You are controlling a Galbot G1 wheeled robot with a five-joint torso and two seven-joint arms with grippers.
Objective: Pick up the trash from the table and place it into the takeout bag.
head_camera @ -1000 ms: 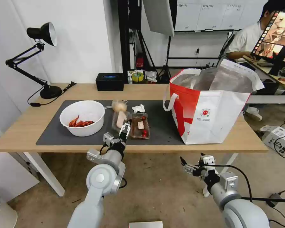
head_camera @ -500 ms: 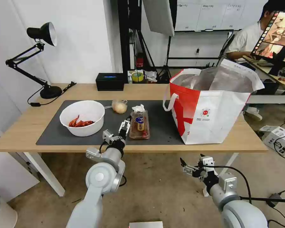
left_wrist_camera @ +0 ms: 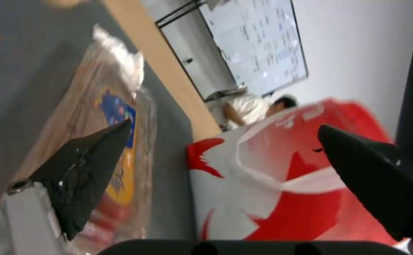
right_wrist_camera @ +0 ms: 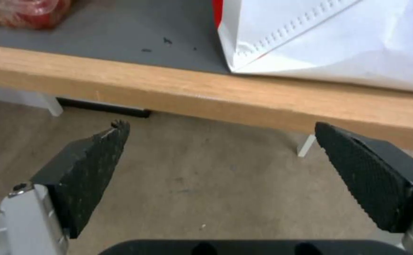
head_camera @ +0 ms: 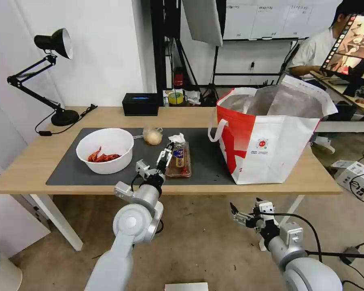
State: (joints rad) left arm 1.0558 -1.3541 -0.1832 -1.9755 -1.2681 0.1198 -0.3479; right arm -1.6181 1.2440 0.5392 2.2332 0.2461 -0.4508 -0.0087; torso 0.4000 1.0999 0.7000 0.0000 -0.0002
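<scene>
On the table (head_camera: 36, 161) a clear hinged food tray (head_camera: 179, 161) with red scraps lies closed on the dark grey mat (head_camera: 68, 173). My left gripper (head_camera: 166, 152) hovers open at the tray's left edge; in the left wrist view (left_wrist_camera: 220, 177) the tray (left_wrist_camera: 98, 117) lies under one finger. A white bowl (head_camera: 105, 150) holding red crayfish shells stands to the left. A crumpled tissue (head_camera: 176, 138) and a small clear bag with a beige lump (head_camera: 152, 136) lie behind the tray. The takeout bag (head_camera: 271, 137) stands open on the right. My right gripper (head_camera: 236, 212) hangs open below the table's front edge (right_wrist_camera: 216, 92).
A black desk lamp (head_camera: 52, 72) stands at the table's back left and a black rectangular box (head_camera: 140, 104) at the back middle. The bag's white loop handle (head_camera: 214, 129) hangs toward the tray. Floor lies open below the right gripper (right_wrist_camera: 220, 177).
The tray's lid stood open to the left a second ago and now lies shut. My left gripper has moved forward and right along the tray's left side. The right arm stayed put.
</scene>
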